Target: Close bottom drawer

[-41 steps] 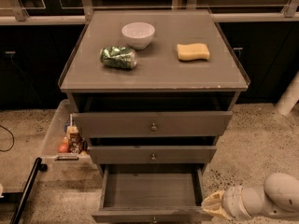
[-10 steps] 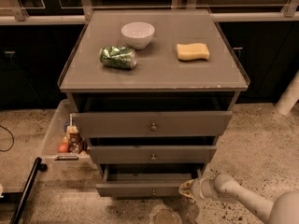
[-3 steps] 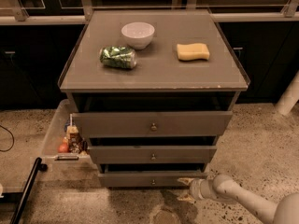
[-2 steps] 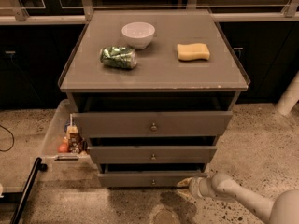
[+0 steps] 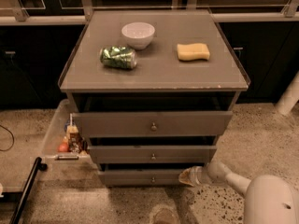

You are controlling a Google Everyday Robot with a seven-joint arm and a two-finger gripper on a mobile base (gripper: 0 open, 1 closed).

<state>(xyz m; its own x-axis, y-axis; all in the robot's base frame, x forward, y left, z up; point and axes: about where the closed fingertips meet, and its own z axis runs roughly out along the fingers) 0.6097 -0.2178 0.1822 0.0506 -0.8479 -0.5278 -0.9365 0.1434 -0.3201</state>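
The bottom drawer [image 5: 140,177] is the narrowest grey-brown front of the cabinet, with a small round knob [image 5: 153,179] at its centre. It stands pushed in, sticking out only slightly below the middle drawer [image 5: 152,154]. My gripper [image 5: 186,177] is low at the right end of the bottom drawer front, touching or nearly touching it. The white arm [image 5: 254,195] reaches in from the lower right.
The top drawer [image 5: 152,123] sticks out furthest. On the cabinet top sit a white bowl [image 5: 138,33], a crushed green can [image 5: 118,57] and a yellow sponge [image 5: 193,51]. A clear bin with bottles [image 5: 70,139] stands at the left. A black bar [image 5: 25,190] lies at lower left.
The bottom drawer has gone from wide open to nearly shut, pushed in by my gripper. In the last second the gripper stays at the drawer's right end.
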